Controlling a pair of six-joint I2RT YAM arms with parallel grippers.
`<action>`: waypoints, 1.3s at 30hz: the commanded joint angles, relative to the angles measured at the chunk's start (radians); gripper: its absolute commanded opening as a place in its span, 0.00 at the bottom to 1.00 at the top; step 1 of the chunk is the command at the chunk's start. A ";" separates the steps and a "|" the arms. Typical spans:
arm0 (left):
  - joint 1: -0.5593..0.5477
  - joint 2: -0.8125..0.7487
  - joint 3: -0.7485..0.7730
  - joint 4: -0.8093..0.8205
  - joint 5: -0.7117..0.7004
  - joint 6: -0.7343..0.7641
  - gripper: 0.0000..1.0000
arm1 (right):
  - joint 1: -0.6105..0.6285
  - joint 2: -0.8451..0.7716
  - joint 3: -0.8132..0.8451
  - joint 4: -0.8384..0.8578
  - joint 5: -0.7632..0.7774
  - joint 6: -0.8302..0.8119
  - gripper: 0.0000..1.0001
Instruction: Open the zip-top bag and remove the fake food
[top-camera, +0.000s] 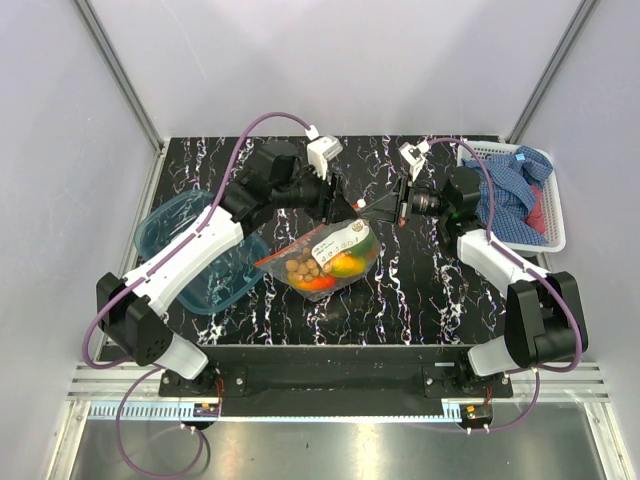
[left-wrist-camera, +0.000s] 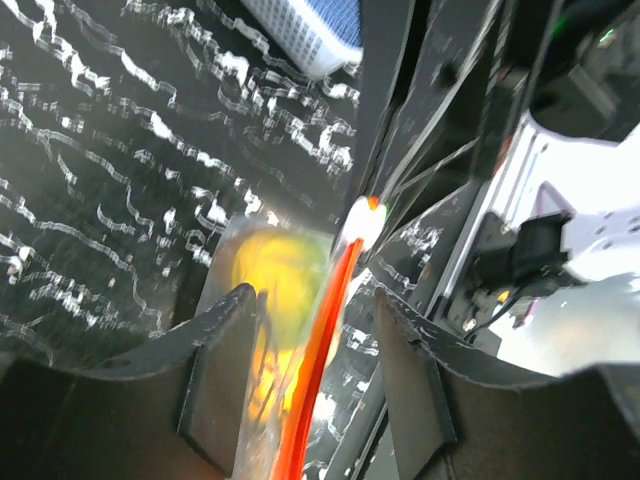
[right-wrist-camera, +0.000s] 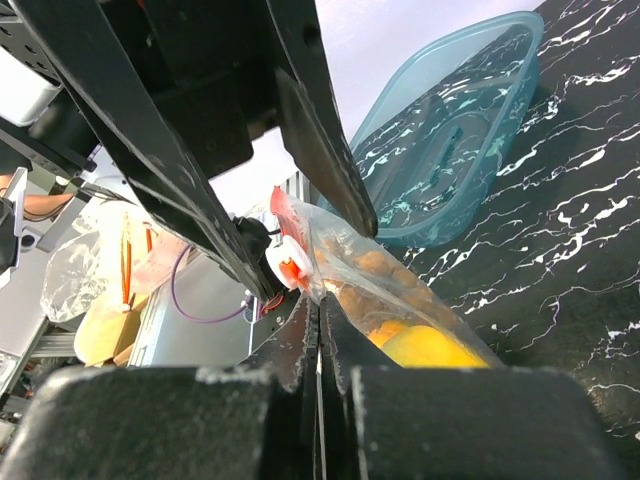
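My left hand (left-wrist-camera: 315, 298) stands apart, straddling the orange zip strip (left-wrist-camera: 322, 350). The zip-top bag (top-camera: 325, 252), fake food (top-camera: 335, 265) inside, hangs over mid-tabletop (top-camera: 430, 290). My right hand (right-wrist-camera: 320, 305) is clamped on its edge. I'd close left squarely on the strip, then pull gently.

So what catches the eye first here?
A clear bag of bright toy fruit is held up over the middle of the black marbled table. A see-through blue tub sits at its left, and a white basket holding blue checked cloth at the far right corner.
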 joint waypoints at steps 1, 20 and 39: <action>0.002 -0.027 0.029 0.140 0.047 -0.068 0.52 | 0.011 -0.038 0.025 0.009 -0.017 0.007 0.00; -0.003 0.021 0.027 0.189 0.101 -0.109 0.38 | 0.013 -0.052 0.019 0.030 -0.023 0.010 0.00; 0.003 -0.031 -0.033 0.174 0.092 -0.045 0.00 | 0.013 -0.075 -0.018 0.111 0.064 0.058 0.00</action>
